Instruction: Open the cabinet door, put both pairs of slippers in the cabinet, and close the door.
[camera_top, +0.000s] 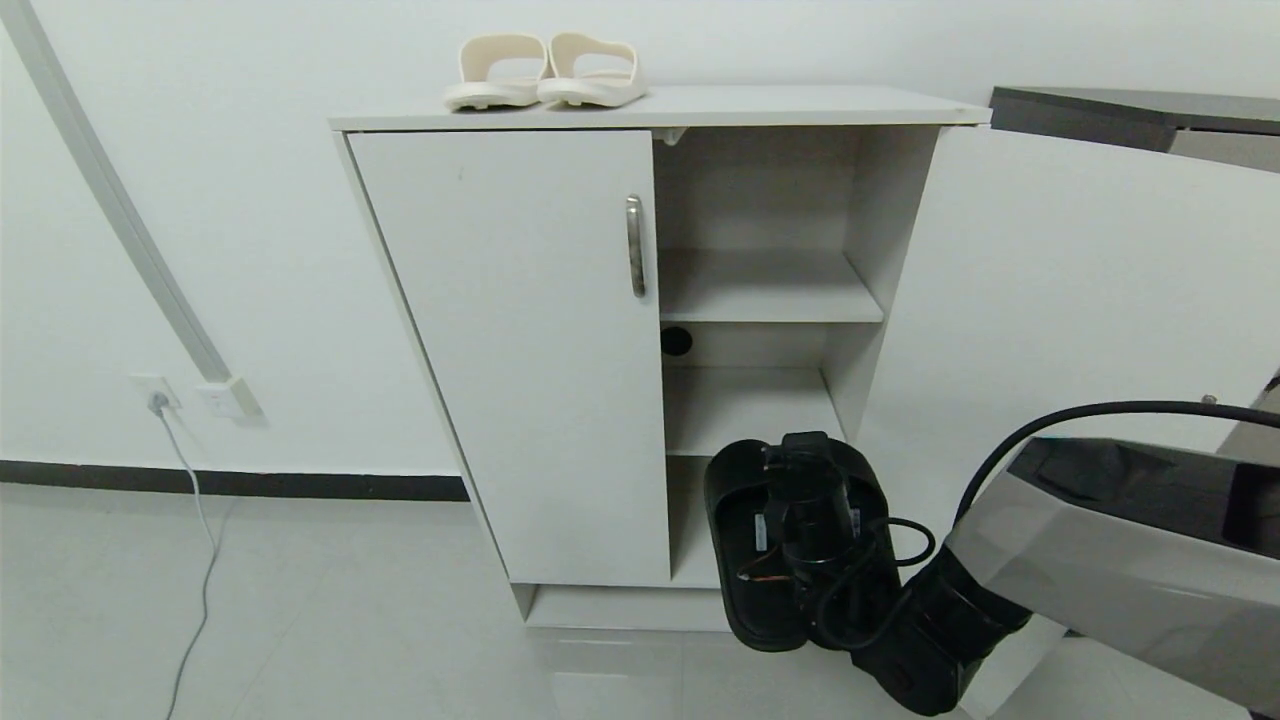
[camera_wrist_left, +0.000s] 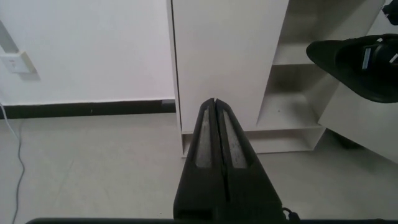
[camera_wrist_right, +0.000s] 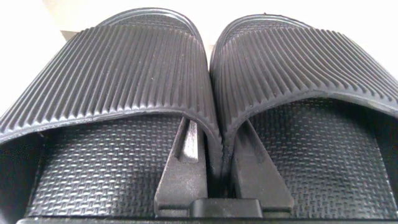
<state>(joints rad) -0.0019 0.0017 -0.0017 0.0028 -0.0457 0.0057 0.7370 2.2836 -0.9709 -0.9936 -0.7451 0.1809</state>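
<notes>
Cabinet (camera_top: 640, 105): white, standing against the wall, directly ahead of the right gripper (camera_top: 805, 470).

Right-hand door (camera_top: 1080, 300): swung open, standing to the right of that gripper.

Left-hand door (camera_top: 510, 350): shut, to the gripper's left. Its metal handle (camera_top: 635, 246) sits above and left of the gripper.

Open compartment: the upper shelf (camera_top: 765, 290) and middle shelf (camera_top: 750, 405) both lie above and beyond the right gripper.

Black slippers (camera_top: 745, 560): a pair held side by side in the right gripper, toes pointing toward the lowest opening of the cabinet. Cannot tell whether they have passed its front edge. In the right wrist view one finger (camera_wrist_right: 186, 155) sits under each ribbed strap, and the straps' adjoining inner edges are pinched between the two fingers.

Cream slippers (camera_top: 545, 72): a pair resting on the cabinet top over the shut door, high above and left of the right gripper, well apart from it.

Left gripper (camera_wrist_left: 214, 109): fingers pressed together, holding nothing, low before the shut door. The black slippers show ahead of it, off to one side.

Wall socket (camera_top: 152, 392): far left of both grippers, with a cable trailing to the floor.
</notes>
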